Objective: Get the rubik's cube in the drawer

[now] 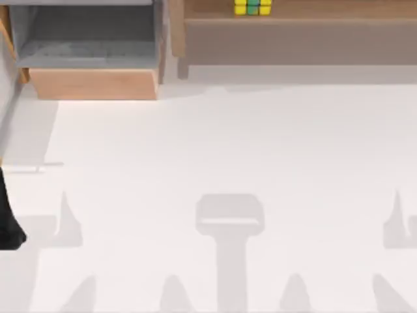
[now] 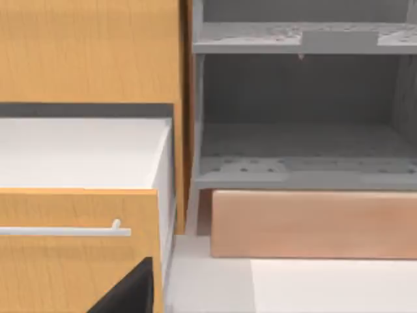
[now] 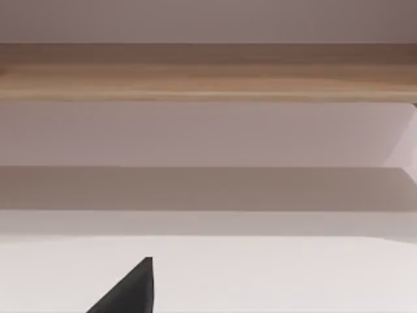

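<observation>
The rubik's cube [image 1: 253, 7], yellow and green tiles, sits on top of the long wooden shelf [image 1: 300, 39] at the back, right of centre. A grey open shelf unit stands at the back left, its light wood base toward the table and its grey floor bare. In the left wrist view the drawer [image 2: 313, 222] stands open at the left with its white inside showing. A dark part of my left gripper [image 2: 130, 293] shows at that view's edge, well short of the grey unit. A dark part of my right gripper [image 3: 130, 290] faces the shelf [image 3: 208, 72].
My left arm [image 1: 9, 218] is a black shape at the table's left edge. The orange drawer [image 2: 78, 248] with a white bar handle and a white inside stands left of the grey shelf unit. Open white table [image 1: 221, 150] spreads in front of shelf and drawer.
</observation>
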Available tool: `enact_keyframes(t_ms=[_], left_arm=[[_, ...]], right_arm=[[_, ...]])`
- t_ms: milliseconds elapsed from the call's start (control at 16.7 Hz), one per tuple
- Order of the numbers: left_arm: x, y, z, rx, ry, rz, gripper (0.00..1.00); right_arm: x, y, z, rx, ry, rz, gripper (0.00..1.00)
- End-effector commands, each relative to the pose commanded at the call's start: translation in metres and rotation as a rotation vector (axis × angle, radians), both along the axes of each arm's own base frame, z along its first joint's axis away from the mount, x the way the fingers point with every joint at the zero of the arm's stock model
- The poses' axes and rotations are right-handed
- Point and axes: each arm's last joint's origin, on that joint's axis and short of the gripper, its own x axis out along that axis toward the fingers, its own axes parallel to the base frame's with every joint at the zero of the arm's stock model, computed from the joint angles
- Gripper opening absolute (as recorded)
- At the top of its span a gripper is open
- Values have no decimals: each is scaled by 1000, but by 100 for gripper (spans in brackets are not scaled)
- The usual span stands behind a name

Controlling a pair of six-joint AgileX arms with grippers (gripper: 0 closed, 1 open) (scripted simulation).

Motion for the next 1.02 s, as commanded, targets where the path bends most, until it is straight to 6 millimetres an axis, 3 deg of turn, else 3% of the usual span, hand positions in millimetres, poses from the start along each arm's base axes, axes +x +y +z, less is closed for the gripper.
enact_keyframes(t_ms=[240, 420, 600, 840, 1020], left_arm=[[0, -1, 9, -1, -15, 5, 100], [4, -4, 42, -6, -58, 12, 100], [21, -12, 87, -16, -90, 11, 100], [78, -43, 140, -29, -85, 0, 100], [142, -91, 154, -27, -53, -10, 100]], right_arm=[[0, 0, 0, 0, 0, 0, 100], [0, 0, 0, 0, 0, 0, 100], [0, 0, 0, 0, 0, 0, 100], [0, 0, 0, 0, 0, 0, 100], [0, 0, 0, 0, 0, 0, 100]])
